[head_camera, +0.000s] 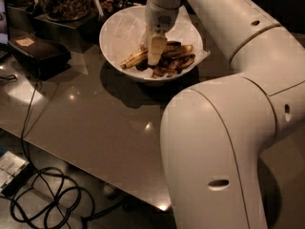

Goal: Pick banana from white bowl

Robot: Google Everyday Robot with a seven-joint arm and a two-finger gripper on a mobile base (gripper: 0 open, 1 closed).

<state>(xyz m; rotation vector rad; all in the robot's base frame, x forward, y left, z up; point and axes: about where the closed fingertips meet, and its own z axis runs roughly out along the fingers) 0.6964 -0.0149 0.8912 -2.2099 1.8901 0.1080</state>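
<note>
Gripper (pixel 156 55) in white bowl (pixel 110 41), top ctr, at banana (pixel 132 59) right end; grip state can't be told. Darker bananas (pixel 180 61) right; black box (pixel 39 54) upper left.

Banana (pixel 131 60) partly behind hand (pixel 156 60) in bowl (pixel 120 30)

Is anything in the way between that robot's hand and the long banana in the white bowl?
Nothing visible does. The gripper is down inside the white bowl, right at the banana, with no gap showing. The darker bananas lie close on its other side, not in between.
</note>
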